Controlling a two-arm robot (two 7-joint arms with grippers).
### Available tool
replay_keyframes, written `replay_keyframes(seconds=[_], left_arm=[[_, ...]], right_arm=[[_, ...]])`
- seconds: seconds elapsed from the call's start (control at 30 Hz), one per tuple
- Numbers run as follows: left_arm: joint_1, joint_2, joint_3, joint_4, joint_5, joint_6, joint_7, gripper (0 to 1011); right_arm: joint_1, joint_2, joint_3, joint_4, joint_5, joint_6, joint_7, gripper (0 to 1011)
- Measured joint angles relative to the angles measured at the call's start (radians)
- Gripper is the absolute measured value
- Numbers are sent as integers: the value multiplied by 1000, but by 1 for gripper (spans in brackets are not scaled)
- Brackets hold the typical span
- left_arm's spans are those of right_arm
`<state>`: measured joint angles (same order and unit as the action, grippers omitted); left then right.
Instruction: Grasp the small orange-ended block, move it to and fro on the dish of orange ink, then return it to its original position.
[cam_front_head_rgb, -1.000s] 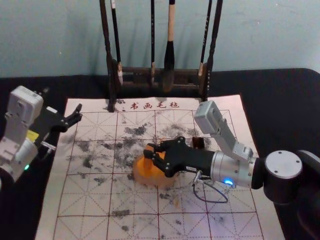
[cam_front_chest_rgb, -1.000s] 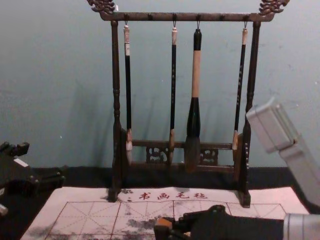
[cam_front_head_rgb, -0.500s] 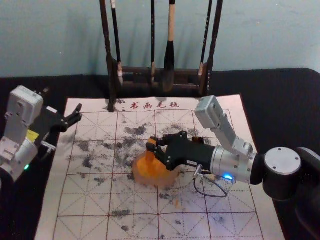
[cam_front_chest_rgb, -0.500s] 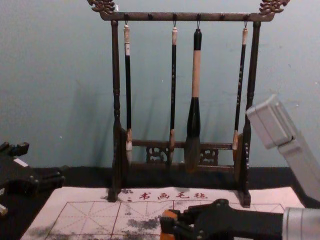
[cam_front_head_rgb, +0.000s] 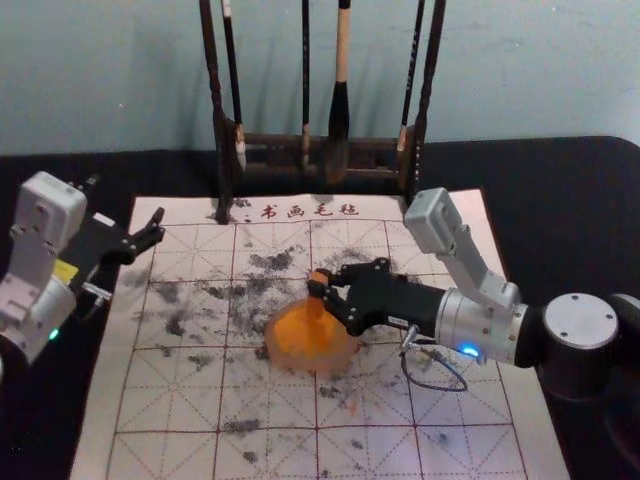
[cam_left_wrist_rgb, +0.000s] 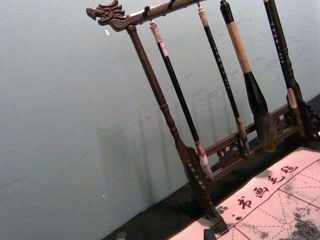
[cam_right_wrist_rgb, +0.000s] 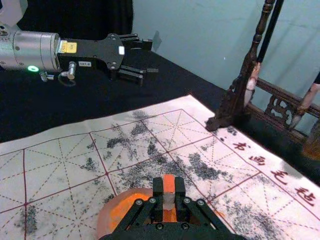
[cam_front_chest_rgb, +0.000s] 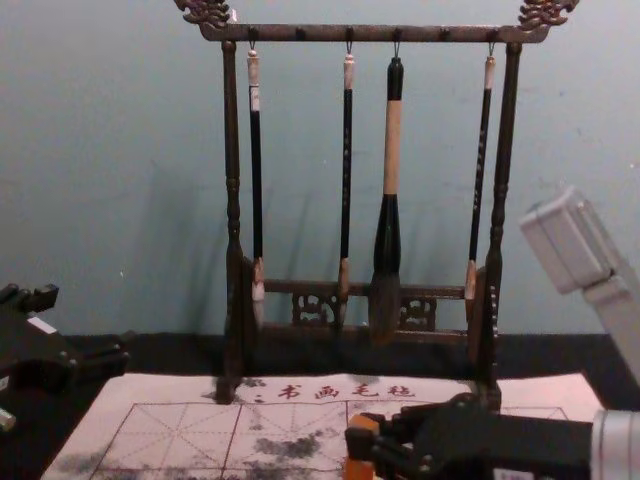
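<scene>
1. Your right gripper is closed on the small orange-ended block, a slim, straight-edged piece with a pale band below its orange end. It holds the block upright over the far part of the dish; you can't tell whether the block touches the ink.
2. The dish is rounded, with a smooth, pale orange rim around wet-looking orange ink.
3. Under it you have a pale sheet with a red grid, red characters and powdery black smudges.
4. Behind, a carved dark wooden rack holds hanging brushes, one thick with a pale wooden section. It stands beyond the dish, well apart from your gripper.
5. Your left gripper is parked by the sheet's left edge, fingers spread.
6. Since the earlier frame, your right gripper and the block have shifted rightward; the dish hasn't moved.
</scene>
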<state>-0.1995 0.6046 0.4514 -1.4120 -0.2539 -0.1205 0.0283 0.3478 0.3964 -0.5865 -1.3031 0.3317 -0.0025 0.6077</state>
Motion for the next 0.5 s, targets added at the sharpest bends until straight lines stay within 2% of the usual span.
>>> replay_keyframes(seconds=[0.5], left_arm=[[0, 0, 0, 0, 0, 0, 0, 1001]], right_arm=[[-36, 42, 13, -47, 15, 5, 15, 126]])
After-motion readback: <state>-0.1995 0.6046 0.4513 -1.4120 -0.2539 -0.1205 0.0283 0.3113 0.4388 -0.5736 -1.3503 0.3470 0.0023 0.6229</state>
